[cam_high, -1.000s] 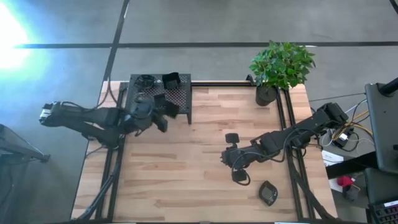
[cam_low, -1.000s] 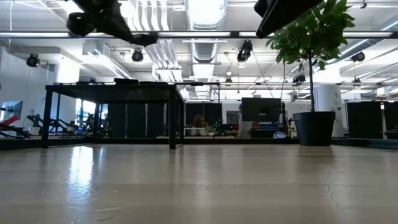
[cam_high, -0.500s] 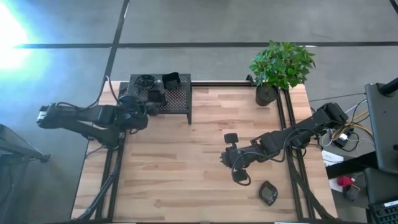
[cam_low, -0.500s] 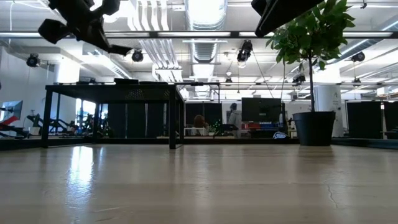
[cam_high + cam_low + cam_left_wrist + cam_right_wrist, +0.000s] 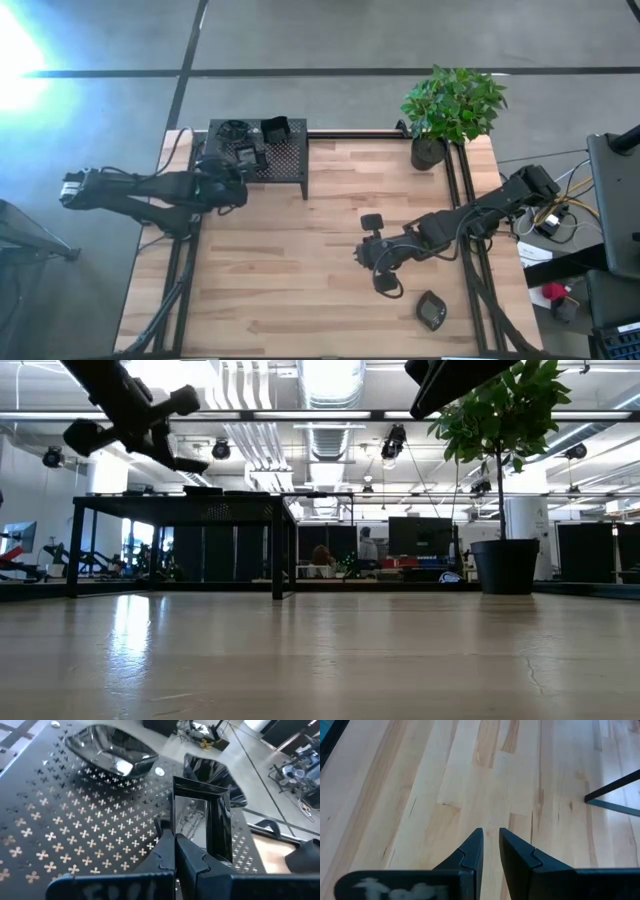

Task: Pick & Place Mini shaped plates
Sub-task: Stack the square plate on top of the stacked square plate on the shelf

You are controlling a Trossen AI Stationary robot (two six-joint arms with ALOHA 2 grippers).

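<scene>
- Jaws of my left gripper (image 5: 174, 851) are pinched on the rim of a square plate (image 5: 202, 822), held upright over the stand (image 5: 290, 160) at the counter's (image 5: 300, 260) far left corner.
- Two more plates already sit on the stand in the left wrist view: a rounded one (image 5: 111, 755) and a darker one (image 5: 212, 772) just behind the plate I hold.
- I judge this to be the placing step. Next I should lower the plate flat onto bare mesh, clear of those two, then let go.
- My right gripper (image 5: 490, 851) waits over bare wood, jaws nearly pressed together and holding nothing.
- One plate lies loose on the counter near it, so four in all that I can count.
</scene>
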